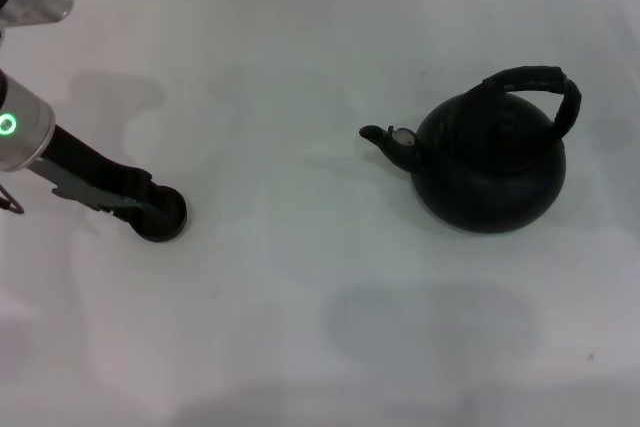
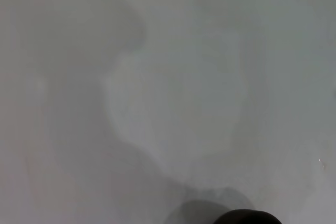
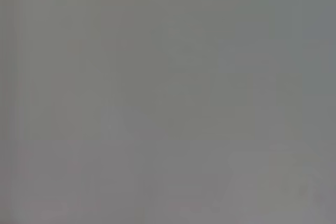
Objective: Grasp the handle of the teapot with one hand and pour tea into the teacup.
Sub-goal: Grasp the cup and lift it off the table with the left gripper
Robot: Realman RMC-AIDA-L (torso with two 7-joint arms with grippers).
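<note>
Surface: plain white surface [image 1: 330,347], matte, with faint shadows and nothing else on it but the two task things.
Teapot: the teapot [image 1: 490,172] stands upright on the robot's right side, spout [image 1: 385,139] aimed toward the left, with a pale mark at the spout's base.
Handle: the handle [image 1: 540,87] arches over the pot's top, tilted toward the far right; nothing touches it.
Teacup: the teacup [image 1: 162,215] sits on the left side, well apart from the pot, with open surface between them. In the left wrist view only a dark sliver of it [image 2: 247,216] shows at the frame edge.
Left tool: the left tool [image 1: 135,202] reaches in low from the left edge and lies at the cup's rim. Whether its fingers are open or closed on the cup I cannot tell.
Right tool: not seen in any view; the right wrist view shows only blank grey.
Step, as judged: the pot is not yet grasped and pouring has not begun.
Risk: the cup is tiny and far from the spout, so a pour could miss unless they are brought close.
Risk: the pot looks heavy, so it could swing from an off-centre grasp on the tilted hoop.
Risk: the left tool could knock the cup if it shifts.
</note>
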